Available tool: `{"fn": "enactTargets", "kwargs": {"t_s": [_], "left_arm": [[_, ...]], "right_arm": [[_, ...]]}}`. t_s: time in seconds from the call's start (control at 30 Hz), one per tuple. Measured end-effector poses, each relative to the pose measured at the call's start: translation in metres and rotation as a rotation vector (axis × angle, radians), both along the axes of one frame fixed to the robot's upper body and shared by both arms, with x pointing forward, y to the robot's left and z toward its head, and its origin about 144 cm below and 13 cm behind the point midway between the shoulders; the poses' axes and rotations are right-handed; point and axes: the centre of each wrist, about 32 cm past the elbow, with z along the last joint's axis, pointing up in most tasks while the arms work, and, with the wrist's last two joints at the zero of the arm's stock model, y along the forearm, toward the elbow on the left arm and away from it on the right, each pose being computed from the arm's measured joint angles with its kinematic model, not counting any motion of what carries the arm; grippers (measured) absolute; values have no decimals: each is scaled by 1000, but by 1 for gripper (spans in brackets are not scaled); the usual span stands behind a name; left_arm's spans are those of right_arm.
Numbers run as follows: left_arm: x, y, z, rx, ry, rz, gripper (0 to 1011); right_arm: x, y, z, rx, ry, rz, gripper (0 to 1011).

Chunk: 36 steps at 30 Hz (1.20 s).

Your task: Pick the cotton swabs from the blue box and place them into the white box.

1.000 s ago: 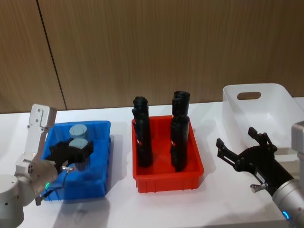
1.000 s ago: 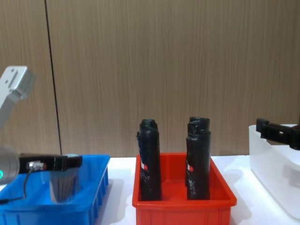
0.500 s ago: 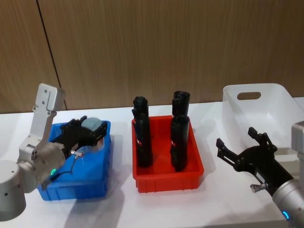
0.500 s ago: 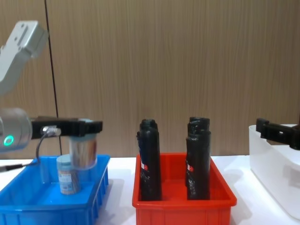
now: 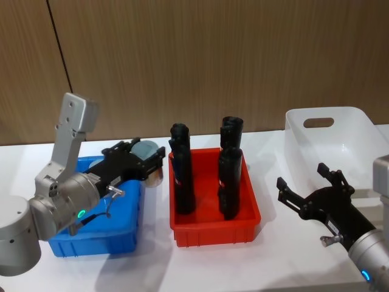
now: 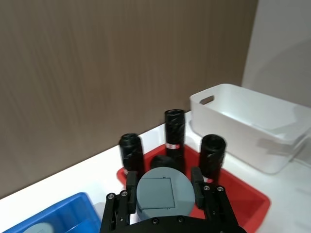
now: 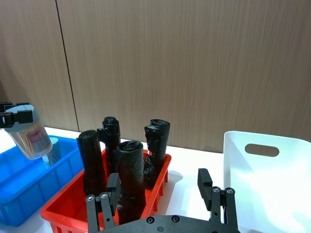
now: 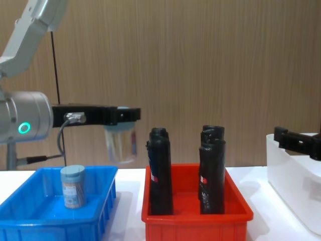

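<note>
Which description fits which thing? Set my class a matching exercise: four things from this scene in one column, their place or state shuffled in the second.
Things
1. higher cotton swabs tub
2. lower cotton swabs tub
3. black cylinders
4. right gripper

Places or states
A. standing in the blue box
B. jaws open, near the white box
C. held in the air by the left gripper
D. upright in the red bin

Pairs: 1-C, 2-A, 3-D, 4-B.
</note>
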Motion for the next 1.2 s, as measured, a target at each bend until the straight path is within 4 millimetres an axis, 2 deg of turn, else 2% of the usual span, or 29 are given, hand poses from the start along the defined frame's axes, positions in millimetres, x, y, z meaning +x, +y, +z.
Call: {"fn": "enactTargets", "kwargs": {"t_s": [0.43,0.9,1.2], "left_arm": [[2,-19,9,-49,13,-148,670],[17,-42,26,-58,48,-264,670],[24,-50,35,-60,63,-297,671]], "right_arm": [[0,0,0,0,0,0,1002],[0,0,0,0,0,0,1002],[0,0,0,0,0,0,1002]]}}
